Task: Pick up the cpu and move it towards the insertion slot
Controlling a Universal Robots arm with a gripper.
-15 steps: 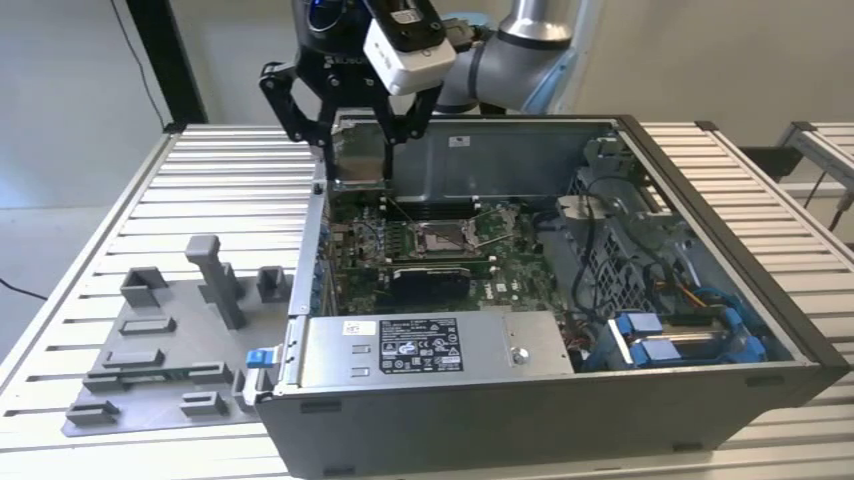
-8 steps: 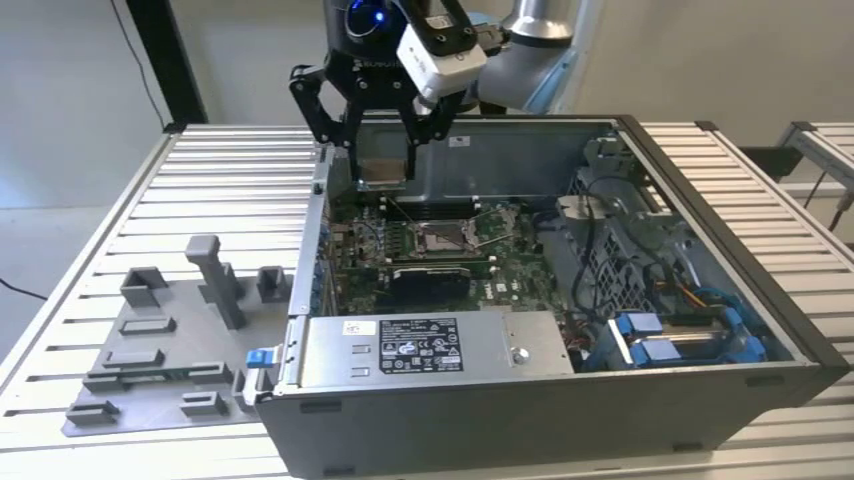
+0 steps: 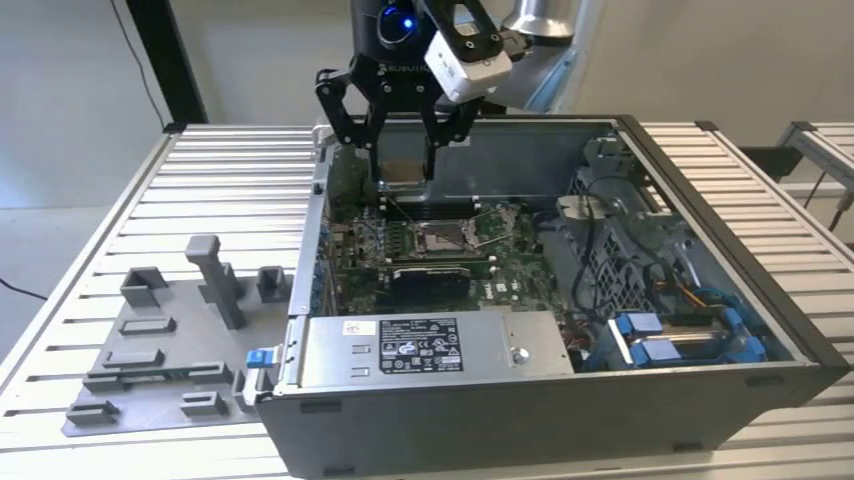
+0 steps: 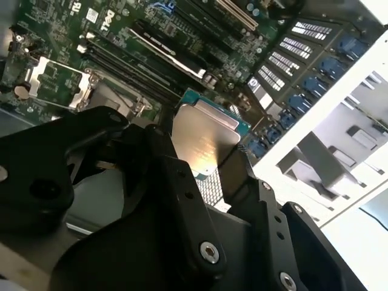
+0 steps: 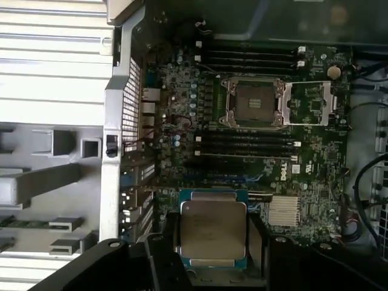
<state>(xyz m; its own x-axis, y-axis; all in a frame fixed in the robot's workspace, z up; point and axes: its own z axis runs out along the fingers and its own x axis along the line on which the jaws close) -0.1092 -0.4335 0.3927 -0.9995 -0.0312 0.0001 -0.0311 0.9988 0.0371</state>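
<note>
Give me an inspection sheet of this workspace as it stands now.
Surface: ribbed metal table carrying an open computer case.
Job's things: cpu held above the motherboard; slot open and unfilled, apart from the cpu.
Clutter: grey fixture on the table beside the case, at the exterior view's left.
Gripper: gripper shut on the cpu, over the case's far side.
Cables: bundle inside the case, exterior view's right.
Surroundings: pale wall behind.
</note>
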